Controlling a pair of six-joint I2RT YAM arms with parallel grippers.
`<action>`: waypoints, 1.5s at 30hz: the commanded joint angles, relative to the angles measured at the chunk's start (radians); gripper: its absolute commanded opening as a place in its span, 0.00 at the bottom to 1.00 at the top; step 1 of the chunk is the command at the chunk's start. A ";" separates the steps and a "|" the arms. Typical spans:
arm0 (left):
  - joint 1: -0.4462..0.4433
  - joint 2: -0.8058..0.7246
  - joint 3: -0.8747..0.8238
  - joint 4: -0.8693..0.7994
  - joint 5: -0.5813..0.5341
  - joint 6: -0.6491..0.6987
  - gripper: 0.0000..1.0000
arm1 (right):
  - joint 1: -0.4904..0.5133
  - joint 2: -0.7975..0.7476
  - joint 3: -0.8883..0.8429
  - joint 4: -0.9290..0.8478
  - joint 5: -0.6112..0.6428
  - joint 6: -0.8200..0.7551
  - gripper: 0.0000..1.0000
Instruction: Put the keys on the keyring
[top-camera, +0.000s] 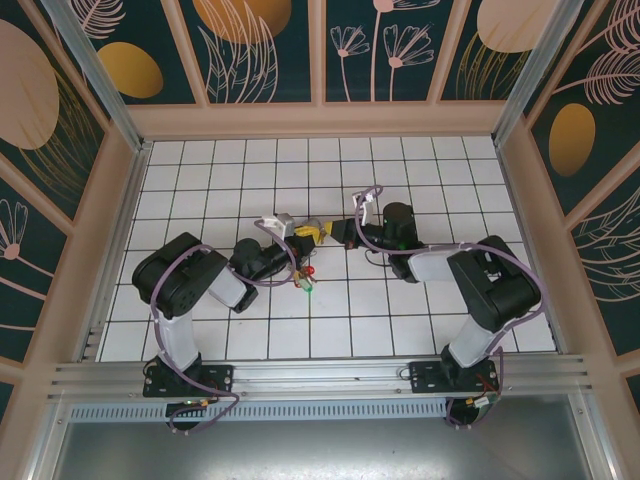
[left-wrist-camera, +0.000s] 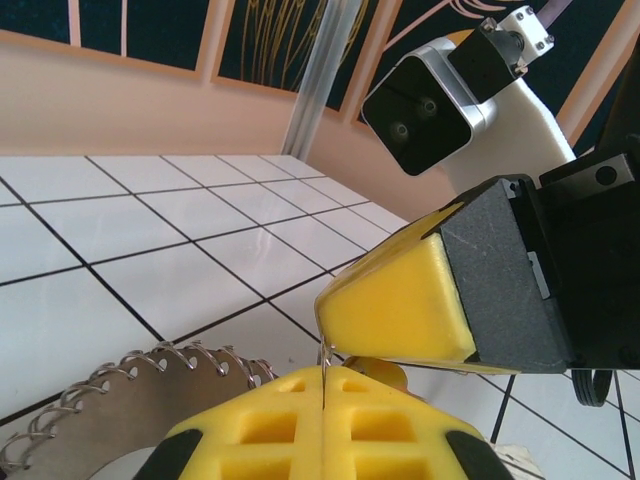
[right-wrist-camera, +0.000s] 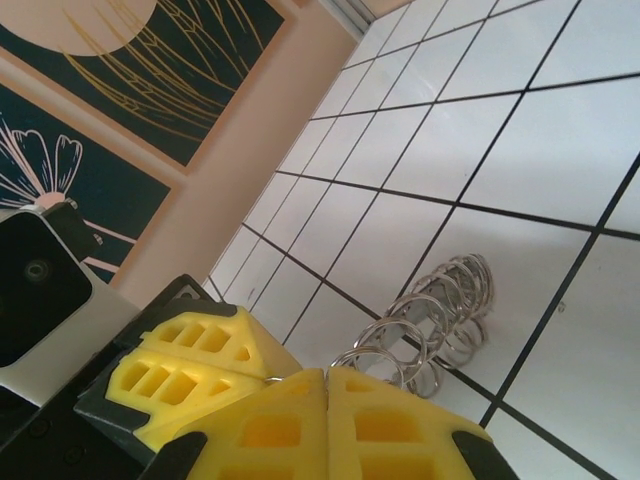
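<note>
White tiled table floor (top-camera: 420, 320). Both arms reach in to its centre.

Left gripper (top-camera: 308, 234), yellow foam pads on a black body, meets the right gripper (top-camera: 328, 232) of the same build tip to tip above the middle tiles.

Left wrist view: left gripper (left-wrist-camera: 324, 400) pads pressed together. A hair-thin wire stands up out of their seam and touches the tip of the right gripper's pad (left-wrist-camera: 400, 300). Cannot tell whether that wire is the hoop's own end.

Right wrist view: right gripper (right-wrist-camera: 327, 410) pads also together, clamped on the nearest loop of the keyring as far as the view shows. Left pads (right-wrist-camera: 190, 375) lie just beside.

Keyring (right-wrist-camera: 430, 315): bright silver wire wound in many small loops, like a slack spring. In the right wrist view its long axis runs from the right pads up and to the right, the far end in the air above the tiles. In the left wrist view the same looped rim (left-wrist-camera: 150, 370) arcs from lower left up toward the right, along the edge of a dull grey-brown disc. Its right end is hidden behind the left pads and its lower part is cut off by the frame.

Keys, top view: red-headed key (top-camera: 309, 270) just nearside of the grippers' meeting point, green-headed key (top-camera: 308, 290) next beyond it toward the arm bases. They are too small to see the blades, which way they point, or whether they lie on the tiles or hang.
</note>
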 joint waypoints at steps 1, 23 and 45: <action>0.002 0.009 -0.006 0.286 -0.036 -0.026 0.00 | -0.021 0.041 -0.006 0.074 0.006 0.088 0.00; 0.003 -0.022 0.030 0.287 -0.043 -0.051 0.00 | -0.021 0.106 -0.014 0.164 -0.033 0.296 0.14; 0.002 -0.036 0.039 0.286 0.006 -0.070 0.00 | -0.050 -0.144 -0.018 -0.142 0.081 -0.203 0.25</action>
